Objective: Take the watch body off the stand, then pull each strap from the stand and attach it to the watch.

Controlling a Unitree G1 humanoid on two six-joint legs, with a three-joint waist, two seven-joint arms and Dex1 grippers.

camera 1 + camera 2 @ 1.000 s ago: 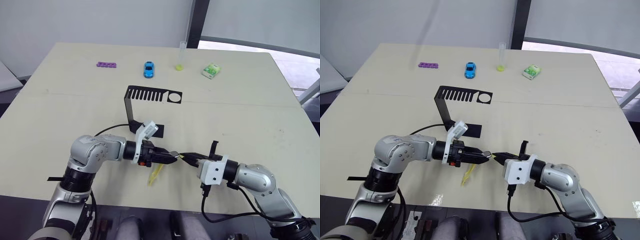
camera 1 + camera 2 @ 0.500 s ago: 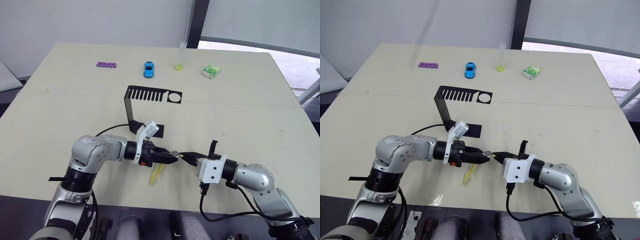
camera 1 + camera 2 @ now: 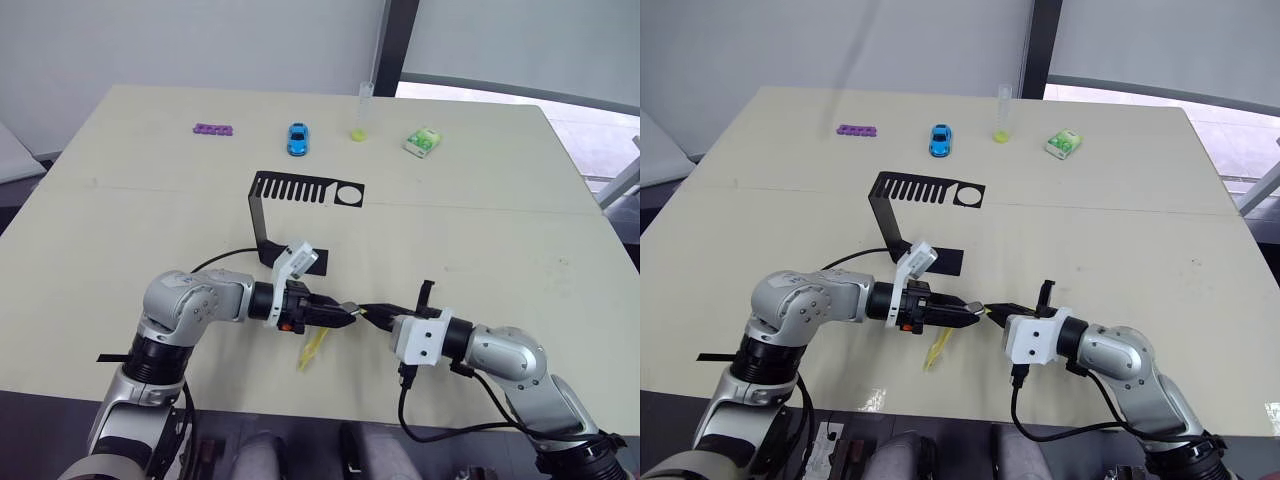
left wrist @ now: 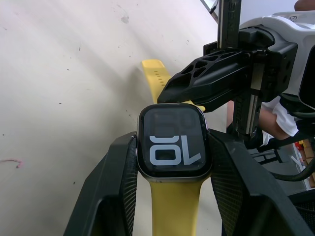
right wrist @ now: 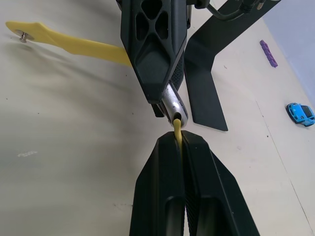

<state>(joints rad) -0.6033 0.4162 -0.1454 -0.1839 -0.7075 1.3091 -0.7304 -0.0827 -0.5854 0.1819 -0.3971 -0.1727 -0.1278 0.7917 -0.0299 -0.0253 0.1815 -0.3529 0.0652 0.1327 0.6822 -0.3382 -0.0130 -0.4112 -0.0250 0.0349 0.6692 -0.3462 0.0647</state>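
Observation:
The black watch body (image 4: 171, 142), its screen showing white digits, sits between my left gripper's (image 3: 340, 315) fingers, which are shut on its sides just above the table's front. One yellow strap (image 3: 312, 350) is joined to the watch and hangs to the tabletop. My right gripper (image 5: 179, 140) faces the left one tip to tip and is shut on the other yellow strap (image 5: 177, 132), whose end meets the watch's edge. The black stand (image 3: 290, 200) stands behind the grippers with nothing on it.
Along the far side of the table (image 3: 480, 230) lie a purple piece (image 3: 213, 129), a blue toy car (image 3: 298, 138), a clear tube with a yellow tip (image 3: 362, 110) and a green-and-white pack (image 3: 422, 142). Cables trail from both wrists near the front edge.
My right gripper has held still with its strap. The left arm and watch have held still.

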